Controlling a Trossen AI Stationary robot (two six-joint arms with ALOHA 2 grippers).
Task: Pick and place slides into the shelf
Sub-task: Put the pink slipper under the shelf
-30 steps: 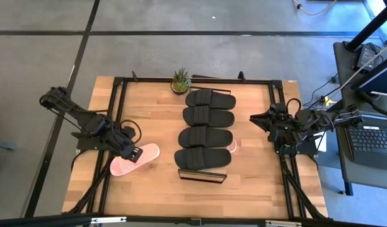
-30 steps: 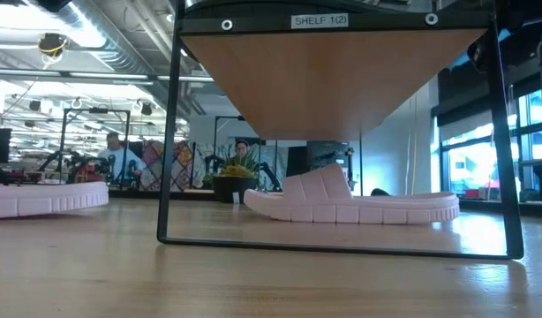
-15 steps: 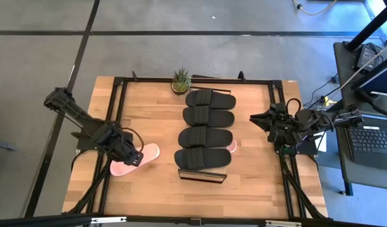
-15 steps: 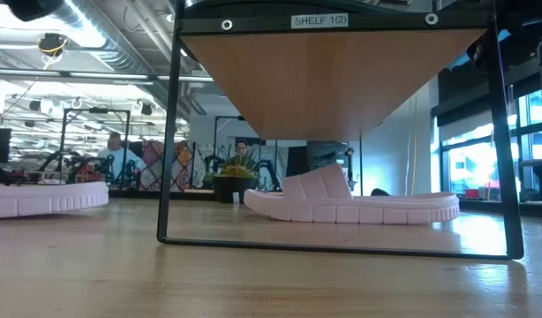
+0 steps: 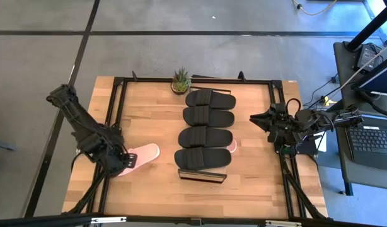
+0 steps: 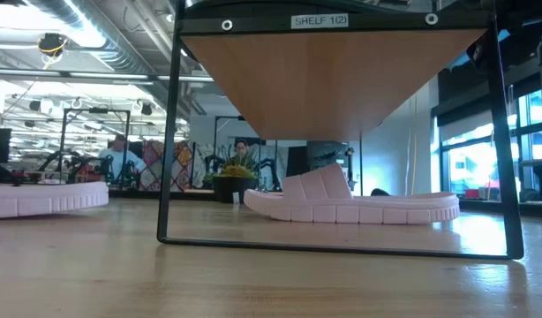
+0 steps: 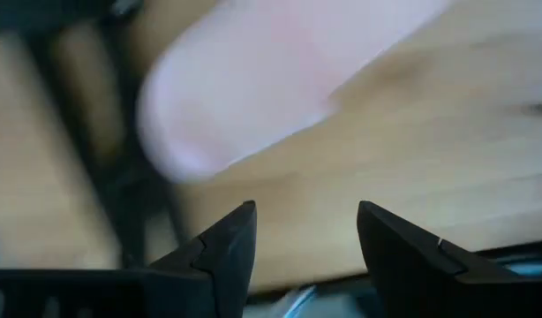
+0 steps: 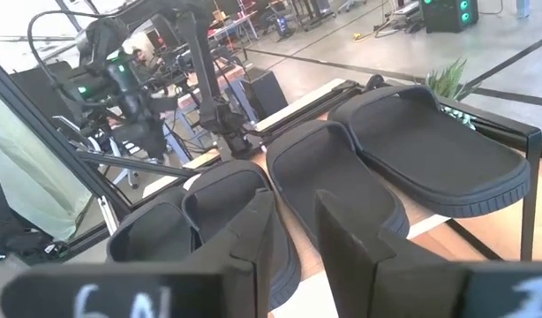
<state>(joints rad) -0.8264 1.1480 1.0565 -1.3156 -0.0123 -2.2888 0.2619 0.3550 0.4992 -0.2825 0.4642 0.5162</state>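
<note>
Four black slides (image 5: 206, 126) lie side by side on top of the shelf (image 5: 202, 177) in the middle of the table. One pink slide (image 5: 143, 153) lies sole down on the tabletop left of the shelf. A second pink slide (image 6: 359, 203) rests on the tabletop under the shelf. My left gripper (image 5: 125, 161) stands open just short of the left pink slide's (image 7: 280, 79) near-left end, with nothing between its fingers. My right gripper (image 5: 259, 118) hovers at the table's right side, pointing at the black slides (image 8: 342, 177), with a narrow gap between its fingers and nothing in it.
A small potted plant (image 5: 180, 81) stands at the table's far edge behind the shelf. Black frame rails (image 5: 118, 113) run along the table's left, far and right sides. A laptop (image 5: 373, 139) sits beyond the right edge. Bare wood lies in front of the shelf.
My left gripper has opened in the air above the left pink slide. It has then drawn back toward the table's left and near edges. The slide lies on the tabletop about where it was.
</note>
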